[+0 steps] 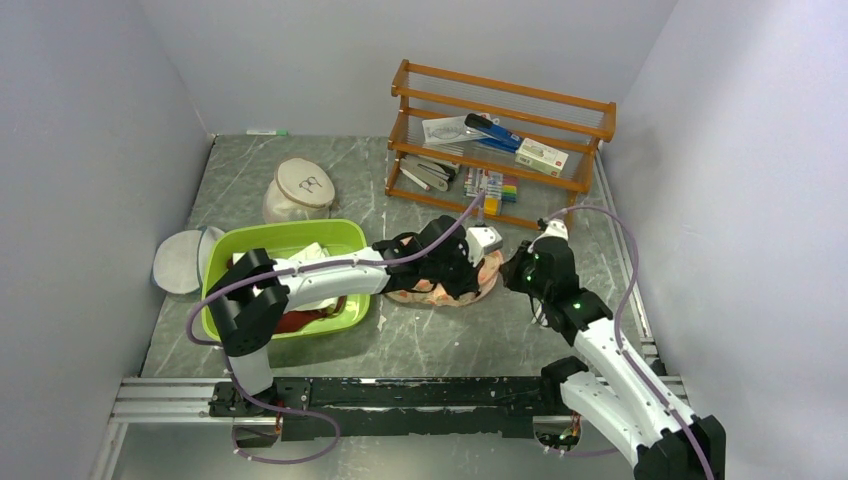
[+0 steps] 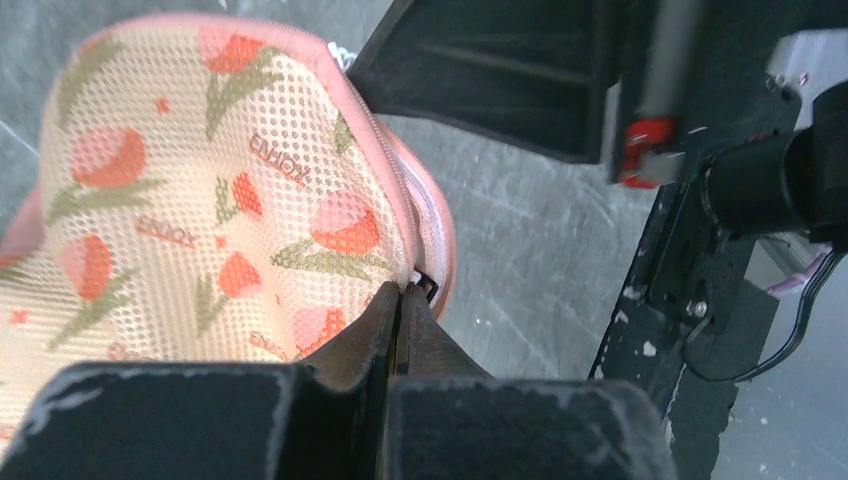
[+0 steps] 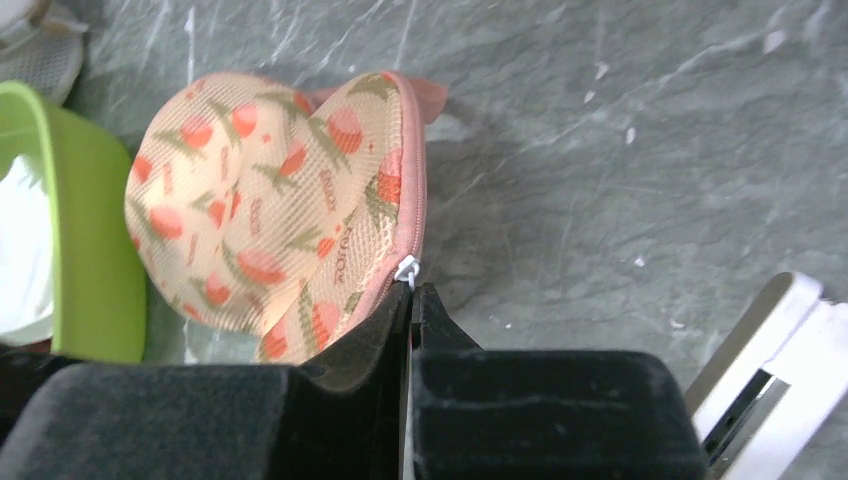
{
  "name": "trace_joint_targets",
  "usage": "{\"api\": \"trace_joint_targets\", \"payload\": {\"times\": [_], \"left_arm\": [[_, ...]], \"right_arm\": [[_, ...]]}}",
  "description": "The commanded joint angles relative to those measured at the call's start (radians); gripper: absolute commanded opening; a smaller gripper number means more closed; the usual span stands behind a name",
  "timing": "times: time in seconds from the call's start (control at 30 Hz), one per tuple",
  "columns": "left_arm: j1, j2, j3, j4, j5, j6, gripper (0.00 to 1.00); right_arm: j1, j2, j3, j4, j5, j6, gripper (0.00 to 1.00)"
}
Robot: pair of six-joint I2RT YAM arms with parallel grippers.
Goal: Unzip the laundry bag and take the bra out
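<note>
The grey marbled table [image 1: 450,345] sits between pale walls [image 1: 90,150], with the laundry bag [image 1: 488,272] at its middle, partly hidden under the left wrist. The left gripper [image 2: 400,296] is clamped on the bag's pink rim, and the right gripper [image 3: 411,294] pinches the white zipper pull [image 3: 407,266]. A green basin [image 1: 222,265] lies at the bag's 9 o'clock and a wooden rack [image 1: 500,95] at 12.

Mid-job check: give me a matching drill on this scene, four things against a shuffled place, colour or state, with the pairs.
Things:
1. laundry bag
2. basin
3. rack
4. domed mesh bag

Descriptions:
A. brown wood, at the back of the table, holding stationery
B. lime green, to the left of the laundry bag
C. pinched at its zippered rim by both arms' shut jaws
D. white, standing just beyond the basin

Pairs: 1-C, 2-B, 3-A, 4-D
</note>
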Motion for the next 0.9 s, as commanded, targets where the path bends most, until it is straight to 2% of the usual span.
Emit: {"api": "trace_joint_targets", "payload": {"times": [0.0,0.1,0.17,0.37,0.47,0.6,0.87], "left_arm": [[-0.012,-0.008,-0.069,-0.036,0.036,-0.013,0.07],[-0.011,-0.034,-0.135,-0.025,0.024,-0.029,0.07],[-0.011,-0.052,-0.151,-0.038,0.021,-0.034,0.1],[-0.012,-0.101,-0.098,-0.081,0.023,-0.056,0.49],[-0.013,-0.098,-0.056,-0.078,0.008,-0.072,0.59],[-0.013,-0.048,-0.027,-0.056,0.012,-0.062,0.62],[-0.013,0.022,0.0,-0.072,-0.017,-0.034,0.59]], "right_arm": [[-0.018,-0.077,-0.028,-0.021,-0.111,0.016,0.0],[-0.017,-0.092,-0.033,-0.067,-0.212,0.01,0.0],[-0.016,-0.095,-0.049,-0.064,-0.281,0.008,0.0],[-0.015,-0.061,-0.09,-0.03,-0.435,0.014,0.0],[-0.015,-0.058,-0.098,-0.02,-0.461,0.015,0.0],[-0.013,-0.05,-0.099,-0.018,-0.475,0.011,0.0],[-0.014,-0.053,-0.104,-0.007,-0.483,0.009,0.0]]}}
